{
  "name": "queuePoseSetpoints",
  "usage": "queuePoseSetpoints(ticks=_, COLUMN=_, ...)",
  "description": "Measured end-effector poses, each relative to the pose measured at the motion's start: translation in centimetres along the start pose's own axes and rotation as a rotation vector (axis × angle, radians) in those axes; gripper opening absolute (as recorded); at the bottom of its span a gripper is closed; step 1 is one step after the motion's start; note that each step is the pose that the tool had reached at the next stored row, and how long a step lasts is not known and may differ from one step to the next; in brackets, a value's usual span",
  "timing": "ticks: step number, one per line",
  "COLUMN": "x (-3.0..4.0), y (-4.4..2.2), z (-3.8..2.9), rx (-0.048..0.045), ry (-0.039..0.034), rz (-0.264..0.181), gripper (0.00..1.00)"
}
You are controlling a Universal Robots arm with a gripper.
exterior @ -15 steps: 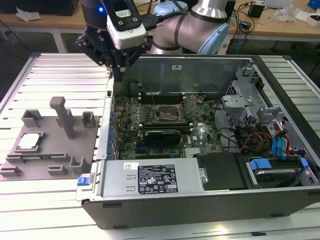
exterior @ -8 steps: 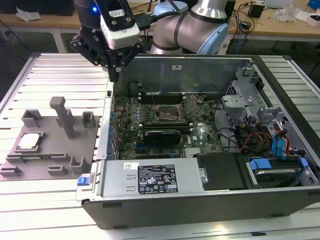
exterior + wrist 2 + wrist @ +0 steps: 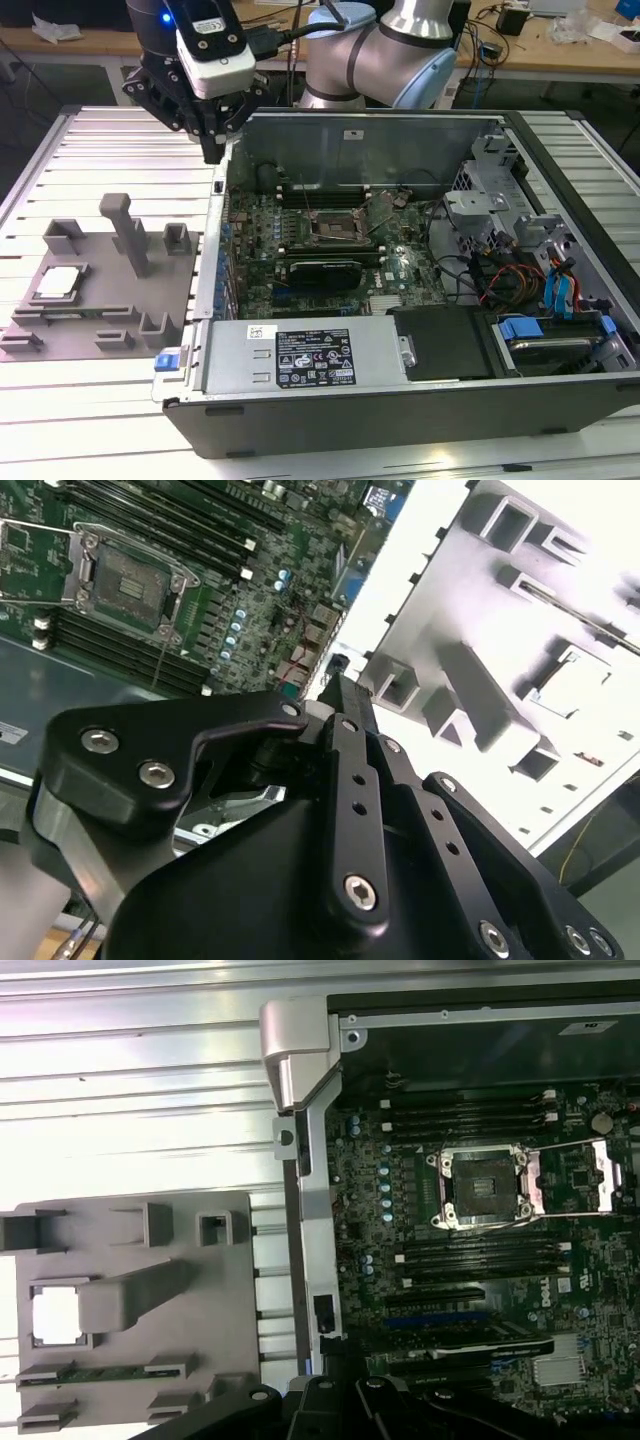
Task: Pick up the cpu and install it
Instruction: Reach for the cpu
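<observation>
Exterior view: my claw (image 3: pixel 212 150) hangs over the far left corner of the open PC case (image 3: pixel 400 420), tips pointing down, just above the case wall. Fingers look pressed together with nothing between them. The cpu (image 3: pixel 58 283) lies flat in a square pocket of the grey fixture plate (image 3: pixel 110 330), on the slatted counter (image 3: pixel 100 140) at the exterior view's left, well apart from the claw. A grey upright post (image 3: pixel 130 235) stands on the plate, between the cpu and the case. Inside the case I see the green motherboard (image 3: pixel 400 270) with the CPU socket (image 3: pixel 335 228) near its middle, frame open, socket bare. The power supply (image 3: pixel 300 358) runs along the near side of the case. The arm (image 3: pixel 400 50) comes in from the far side.

Second wrist view: the claw (image 3: pixel 335 692) closes to a single black tip, holding nothing, over the case edge. The socket (image 3: pixel 130 580) is on the motherboard side and the cpu (image 3: pixel 572 677), washed out and bright, sits in its plate pocket on the other side.

First wrist view: the cpu (image 3: pixel 57 1315) shows as a bright square in the fixture plate (image 3: pixel 230 1300). The socket (image 3: pixel 483 1185) is open inside the case, with memory slots (image 3: pixel 470 1120) beside it.
</observation>
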State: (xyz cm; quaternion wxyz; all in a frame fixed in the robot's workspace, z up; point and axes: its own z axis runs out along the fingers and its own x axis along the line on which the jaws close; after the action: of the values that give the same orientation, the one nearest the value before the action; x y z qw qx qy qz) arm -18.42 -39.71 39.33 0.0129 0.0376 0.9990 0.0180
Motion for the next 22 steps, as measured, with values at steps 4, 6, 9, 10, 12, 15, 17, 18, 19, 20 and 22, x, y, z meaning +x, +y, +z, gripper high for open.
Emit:
queuePoseSetpoints(ticks=4, x=0.79, y=-0.04, z=-0.02, rx=0.0001, ry=-0.0001, rz=0.0, gripper=0.11)
queuePoseSetpoints(ticks=6, x=1.09, y=-0.06, z=-0.03, rx=0.0, ry=-0.0002, rz=0.0, gripper=0.11)
queuePoseSetpoints(ticks=9, x=1.61, y=-0.09, z=-0.04, rx=0.0, ry=-0.0003, rz=0.0, gripper=0.11)
queuePoseSetpoints(ticks=10, x=1.77, y=-0.09, z=-0.05, rx=0.0001, ry=-0.0003, rz=0.0, gripper=0.11)
queuePoseSetpoints(ticks=12, x=2.13, y=-0.11, z=-0.06, rx=0.0, ry=-0.0004, rz=0.0, gripper=0.11)
queuePoseSetpoints(ticks=15, x=2.8, y=-0.15, z=-0.08, rx=0.0, ry=-0.0008, rz=0.0, gripper=0.11)
queuePoseSetpoints(ticks=17, x=3.26, y=-0.17, z=-0.09, rx=-0.0001, ry=-0.0011, rz=0.0, gripper=0.11)
queuePoseSetpoints(ticks=18, x=3.56, y=-0.19, z=-0.1, rx=0.0, ry=-0.0012, rz=0.0, gripper=0.11)
queuePoseSetpoints(ticks=19, x=3.76, y=-0.2, z=-0.1, rx=-0.0001, ry=-0.0015, rz=0.0, gripper=0.11)
queuePoseSetpoints(ticks=20, x=4.14, y=-0.22, z=-0.11, rx=-0.0001, ry=-0.0018, rz=0.0, gripper=0.11)
queuePoseSetpoints(ticks=22, x=4.64, y=-0.25, z=-0.13, rx=0.0, ry=-0.0022, rz=0.0, gripper=0.11)
